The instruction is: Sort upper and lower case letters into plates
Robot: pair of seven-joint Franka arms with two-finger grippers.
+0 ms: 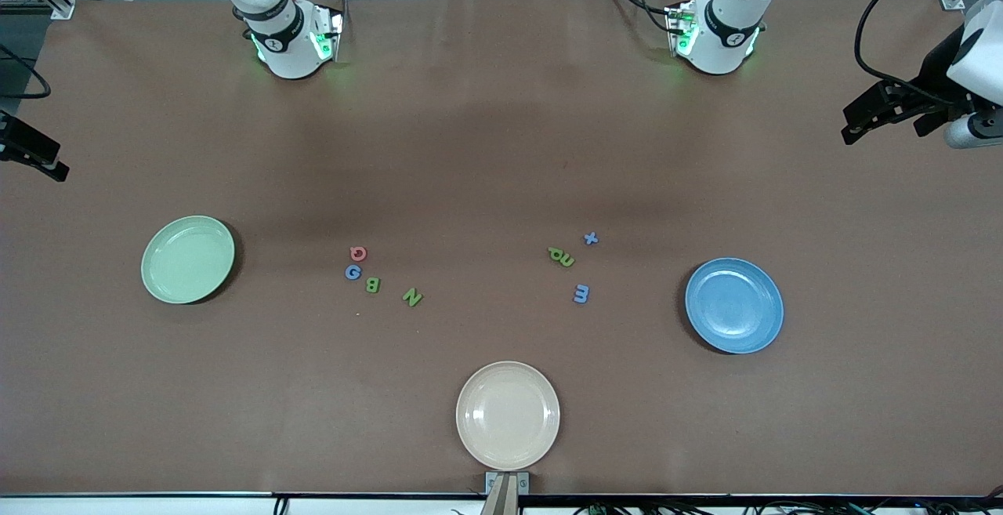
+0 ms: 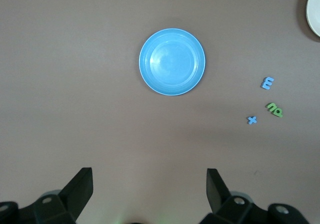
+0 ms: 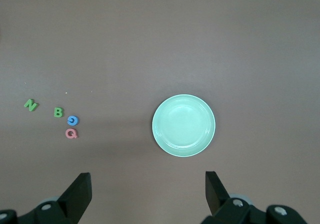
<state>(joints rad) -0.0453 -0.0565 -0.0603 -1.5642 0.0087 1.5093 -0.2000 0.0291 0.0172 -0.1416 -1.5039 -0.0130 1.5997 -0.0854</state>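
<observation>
Capitals lie together on the table: red Q (image 1: 358, 253), blue G (image 1: 353, 272), green B (image 1: 373, 285) and green N (image 1: 412, 297). Toward the left arm's end lie the small ones: a green pair (image 1: 561, 256), a blue x (image 1: 591, 238) and a blue m (image 1: 581, 293). The mint green plate (image 1: 188, 259) and the blue plate (image 1: 734, 305) hold nothing. My left gripper (image 2: 149, 170) hangs open, high over the left arm's end, looking down on the blue plate (image 2: 172, 61). My right gripper (image 3: 147, 174) hangs open over the right arm's end, above the mint plate (image 3: 183, 125).
A cream-beige plate (image 1: 508, 415) sits near the table's front edge, nearer the front camera than the letters. The arm bases (image 1: 291, 45) (image 1: 717, 37) stand along the table's back edge.
</observation>
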